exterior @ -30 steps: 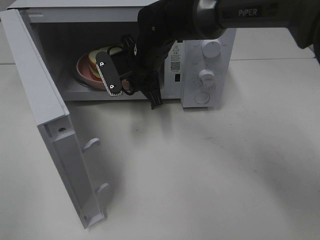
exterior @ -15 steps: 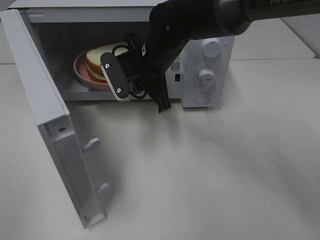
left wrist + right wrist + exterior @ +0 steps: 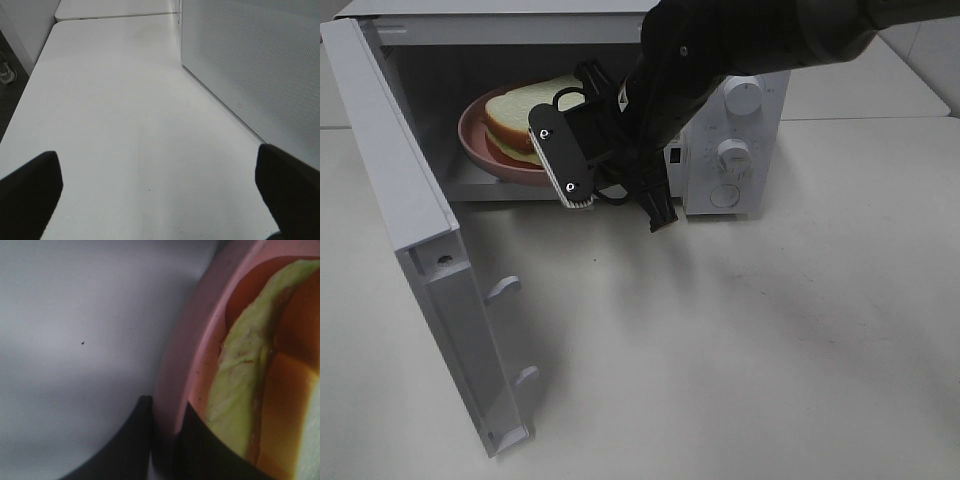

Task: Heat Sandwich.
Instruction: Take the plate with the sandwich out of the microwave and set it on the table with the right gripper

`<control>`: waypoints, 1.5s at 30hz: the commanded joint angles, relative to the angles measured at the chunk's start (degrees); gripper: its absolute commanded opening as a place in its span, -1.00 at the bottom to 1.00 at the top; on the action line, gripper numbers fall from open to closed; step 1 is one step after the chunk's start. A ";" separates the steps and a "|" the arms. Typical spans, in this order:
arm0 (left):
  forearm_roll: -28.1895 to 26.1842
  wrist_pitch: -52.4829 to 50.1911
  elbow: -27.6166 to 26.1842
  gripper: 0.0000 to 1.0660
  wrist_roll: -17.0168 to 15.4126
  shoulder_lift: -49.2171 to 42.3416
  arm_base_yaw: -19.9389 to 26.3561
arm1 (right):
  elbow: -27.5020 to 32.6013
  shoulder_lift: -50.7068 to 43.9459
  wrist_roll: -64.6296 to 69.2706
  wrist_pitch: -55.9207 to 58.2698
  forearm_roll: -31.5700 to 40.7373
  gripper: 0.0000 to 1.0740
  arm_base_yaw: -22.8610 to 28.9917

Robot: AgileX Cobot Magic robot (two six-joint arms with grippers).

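Exterior high view, nearest first: bare white bench (image 3: 740, 360); then the microwave door (image 3: 410, 220) swung wide open; then the right gripper (image 3: 620, 190), its fingers clenched on the near rim of the pink plate (image 3: 480, 150), which sits at the mouth of the microwave (image 3: 735, 150) with the sandwich (image 3: 525, 115) on it. Left gripper (image 3: 160, 195) hangs released over the bench beside the oven, holding nothing. Judging from this, the sandwich is at the cavity; pulling the plate the rest of the way out appears left.
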 commanded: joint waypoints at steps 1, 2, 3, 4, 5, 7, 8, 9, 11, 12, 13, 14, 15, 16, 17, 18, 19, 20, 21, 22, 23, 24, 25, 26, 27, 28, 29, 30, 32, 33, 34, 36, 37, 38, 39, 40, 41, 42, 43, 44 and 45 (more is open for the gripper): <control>0.23 -0.74 0.23 0.90 -0.17 -1.43 0.06 | 2.06 -2.92 0.86 -0.74 -0.74 -0.99 -0.57; 0.23 -0.74 0.23 0.90 -0.17 -1.43 0.06 | 2.52 -3.32 0.80 -0.80 -0.74 -0.99 -0.57; 0.23 -0.74 0.23 0.90 -0.17 -1.43 0.06 | 3.21 -3.78 0.80 -1.09 -0.74 -0.99 -0.57; 0.23 -0.74 0.23 0.90 -0.17 -1.43 0.06 | 4.53 -4.76 0.63 -1.26 -0.74 -0.99 -0.57; 0.23 -0.74 0.23 0.90 -0.17 -1.43 0.06 | 5.27 -5.27 0.63 -1.60 -0.74 -0.99 -0.57; 0.23 -0.74 0.23 0.90 -0.17 -1.43 0.06 | 5.84 -5.73 0.63 -2.01 -0.74 -0.99 -0.34; 0.23 -0.74 0.23 0.90 -0.17 -1.43 0.06 | 6.65 -6.30 0.63 -2.23 -0.74 -0.99 0.00; 0.23 -0.74 0.23 0.90 -0.17 -1.43 0.06 | 8.02 -7.51 0.57 -3.21 -0.92 -0.99 0.11; 0.23 -0.74 0.23 0.90 -0.17 -1.43 0.06 | 8.82 -8.08 0.40 -3.84 -0.92 -0.99 0.23; 0.23 -0.74 0.23 0.90 -0.17 -1.43 0.06 | 9.57 -8.59 0.40 -4.07 -1.03 -0.99 0.52; 0.23 -0.74 0.23 0.90 -0.17 -1.43 0.06 | 10.26 -9.17 0.40 -4.01 -1.09 -0.99 0.74; 0.23 -0.74 0.23 0.90 -0.17 -1.43 0.06 | 11.46 -10.20 0.29 -4.07 -1.15 -0.99 0.74; 0.23 -0.74 0.23 0.90 -0.17 -1.43 0.06 | 12.26 -10.83 0.29 -4.18 -1.09 -0.99 0.74; 0.23 -0.74 0.23 0.90 -0.17 -1.43 0.06 | 12.26 -10.83 0.29 -4.18 -1.09 -0.99 0.74; 0.23 -0.74 0.23 0.90 -0.17 -1.43 0.06 | 12.89 -11.34 0.29 -4.18 -1.09 -0.99 0.74; 0.23 -0.74 0.23 0.90 -0.17 -1.43 0.06 | 13.69 -11.97 0.29 -4.01 -1.09 -0.99 0.74; 0.23 -0.74 0.23 0.90 -0.17 -1.43 0.06 | 15.24 -13.41 0.29 -3.50 -1.09 -0.99 0.74; 0.23 -0.74 0.23 0.90 -0.17 -1.43 0.06 | 16.10 -14.15 0.29 -3.50 -1.15 -0.99 0.74; 0.23 -0.74 0.23 0.90 -0.17 -1.43 0.06 | 16.10 -14.15 0.29 -3.50 -1.15 -0.99 0.74; 0.23 -0.74 0.23 0.90 -0.17 -1.43 0.06 | 17.02 -14.78 0.29 -3.50 -1.15 -0.99 0.74; 0.23 -0.74 0.23 0.90 -0.17 -1.43 0.06 | 18.56 -16.27 0.29 -3.55 -1.15 -0.99 0.74; 0.23 -0.74 0.23 0.90 -0.17 -1.43 0.06 | 19.42 -17.07 0.29 -3.55 -1.15 -0.99 0.74; 0.23 -0.74 0.23 0.90 -0.17 -1.43 0.06 | 20.28 -17.82 0.29 -3.55 -1.15 -0.99 0.74; 0.23 -0.74 0.23 0.90 -0.17 -1.43 0.06 | 20.28 -17.82 0.29 -3.55 -1.15 -0.99 0.74; 0.23 -0.74 0.23 0.90 -0.17 -1.43 0.06 | 20.91 -18.45 0.29 -3.50 -1.15 -0.99 0.74; 0.23 -0.74 0.23 0.90 -0.17 -1.43 0.06 | 22.46 -20.17 0.29 -3.50 -1.26 -0.99 0.74; 0.23 -0.74 0.23 0.90 -0.17 -1.43 0.06 | 23.20 -21.03 0.29 -3.50 -1.26 -0.99 0.74; 0.23 -0.74 0.23 0.90 -0.17 -1.43 0.06 | 23.95 -21.89 0.29 -3.50 -1.26 -0.99 0.74; 0.23 -0.74 0.23 0.90 -0.17 -1.43 0.06 | 24.52 -22.52 0.29 -3.50 -1.43 -0.99 0.74; 0.23 -0.74 0.23 0.90 -0.17 -1.43 0.06 | 25.67 -23.95 0.29 -3.27 -2.18 -0.99 0.74; 0.23 -0.74 0.23 0.90 -0.17 -1.43 0.06 | 26.36 -24.81 0.29 -2.98 -2.23 -0.99 0.74; 0.23 -0.74 0.23 0.90 -0.17 -1.43 0.06 | 26.99 -25.61 0.29 -2.69 -2.23 -0.99 0.74; 0.23 -0.74 0.23 0.90 -0.17 -1.43 0.06 | 28.19 -27.27 0.29 -2.01 -2.23 -0.99 0.74; 0.23 -0.74 0.23 0.90 -0.17 -1.43 0.06 | 28.88 -28.07 0.29 -1.78 -2.23 -0.99 0.74; 0.23 -0.74 0.23 0.90 -0.17 -1.43 0.06 | 29.62 -28.71 0.29 -1.72 -2.29 -0.99 0.74; 0.23 -0.74 0.23 0.90 -0.17 -1.43 0.06 | 29.62 -28.71 0.29 -1.72 -2.29 -0.99 0.74; 0.23 -0.74 0.23 0.90 -0.17 -1.43 0.06 | 30.83 -30.19 0.29 -1.32 -2.29 -0.99 0.74; 0.23 -0.74 0.23 0.90 -0.17 -1.43 0.06 | 31.46 -31.00 0.29 -0.86 -2.29 -0.99 0.74; 0.23 -0.74 0.23 0.90 -0.17 -1.43 0.06 | 31.91 -31.80 0.29 -0.57 -2.29 -0.99 0.74; 0.23 -0.74 0.23 0.90 -0.17 -1.43 0.06 | 31.91 -31.80 0.29 -0.57 -2.29 -0.99 0.74; 0.23 -0.74 0.23 0.90 -0.17 -1.43 0.06 | 33.29 -33.40 0.29 -0.17 -2.29 -0.99 0.74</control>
